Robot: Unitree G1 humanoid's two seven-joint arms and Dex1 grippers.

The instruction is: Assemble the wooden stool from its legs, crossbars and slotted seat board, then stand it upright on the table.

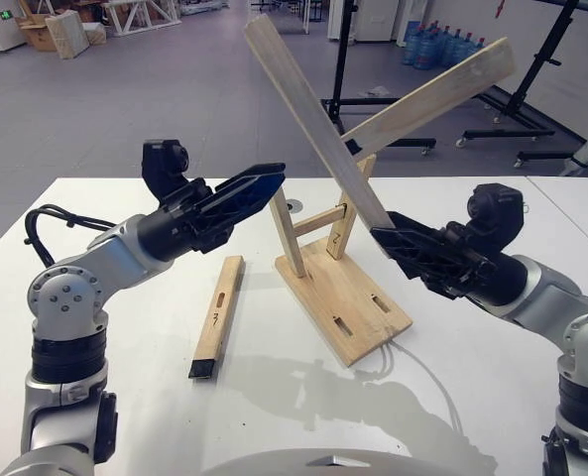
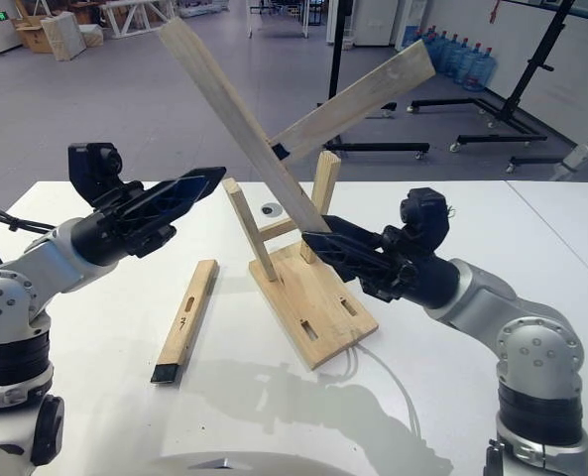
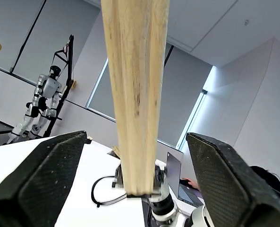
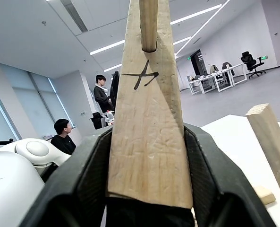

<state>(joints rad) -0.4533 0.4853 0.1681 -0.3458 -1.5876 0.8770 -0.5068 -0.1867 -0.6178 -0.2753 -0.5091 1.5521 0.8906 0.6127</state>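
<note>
Head view: the right gripper (image 1: 385,236), at centre right, is clamping the lower end of a long leg plank (image 1: 313,114) that is slanting toward the upper left. A second plank (image 1: 442,89) is crossing it toward the upper right, and I cannot tell what is supporting it. The left gripper (image 1: 269,178) is hovering left of centre. The slotted seat board (image 1: 358,307) is lying flat at lower centre, with two short uprights (image 1: 287,230) standing at its far end and a loose slotted piece (image 1: 219,315) lying to its left. Left wrist view: its fingers (image 3: 40,184) are gaping wide, gripping nothing. Right wrist view: both fingers (image 4: 83,184) are pressing the plank's faces. This is probably the leg-seating step, so steady the plank with the left gripper and square its end over a slot before pushing
</note>
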